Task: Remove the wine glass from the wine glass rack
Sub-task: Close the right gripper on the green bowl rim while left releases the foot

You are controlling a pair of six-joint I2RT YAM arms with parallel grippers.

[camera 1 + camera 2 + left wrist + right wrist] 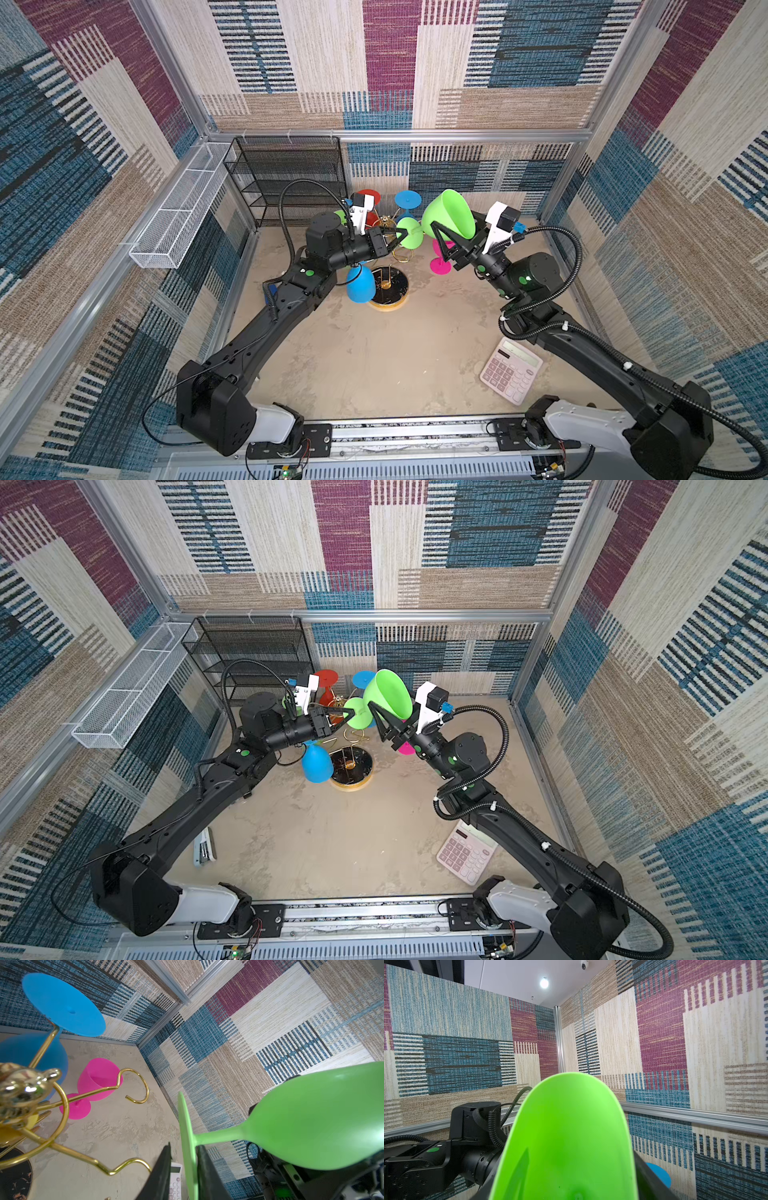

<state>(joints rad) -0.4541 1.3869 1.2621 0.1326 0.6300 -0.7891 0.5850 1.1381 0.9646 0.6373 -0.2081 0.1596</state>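
Left wrist — blue glass [62,1005] hangs on rack [24,1086].

From where I stand, the bare floor [374,365] in front is the widest clear stretch. Only a calculator [511,370] lies there beside the right arm [602,357], and a stapler [204,848] by the left arm [257,332].

Farther back it gets crowded. The gold rack [388,291] stands mid-floor with a blue glass [360,284] hanging beside its base. A red glass [368,198] and a second blue one [408,199] hang behind. A pink glass [440,264] stands just right of the rack.

Both arms meet at a green glass [451,214] above the rack, blocking the way over it.

Two wire hooks [148,1089] stand free.

A black shelf unit [291,178] fills the back-left corner, and a white basket [174,224] lines the left wall.
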